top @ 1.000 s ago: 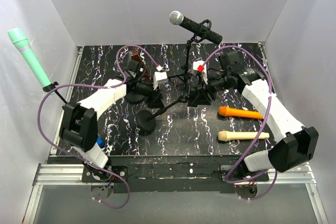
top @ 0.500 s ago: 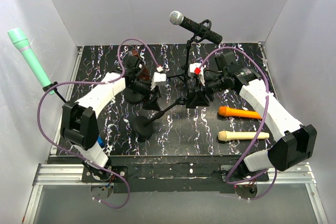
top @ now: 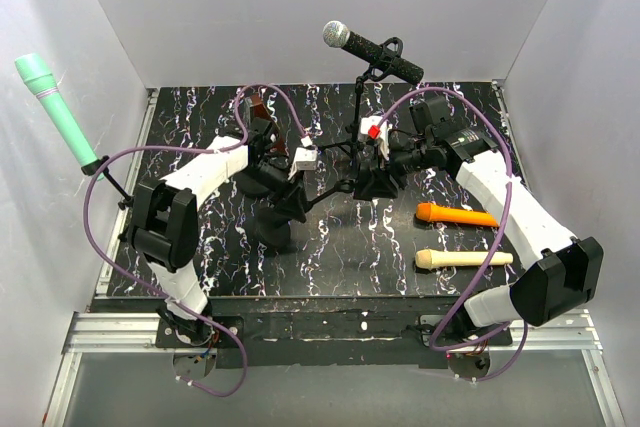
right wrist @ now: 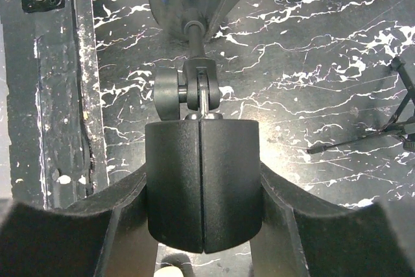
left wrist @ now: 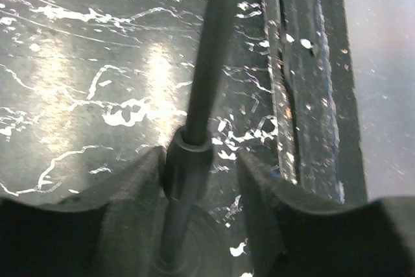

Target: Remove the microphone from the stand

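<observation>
Right fingers [right wrist: 117, 225] tight on stand clip [right wrist: 202, 183]; left fingers [left wrist: 130, 212] astride pole [left wrist: 206, 76], grip unclear

No legible text, brand, number or sign in any of the 3 views. Only 2 candidates, both in the top view: a white block [top: 305, 158] just beside the left gripper [top: 290, 195], and a red-and-white block [top: 375, 130] just behind the right gripper [top: 378, 179]. Both are too small to show any print.
</observation>
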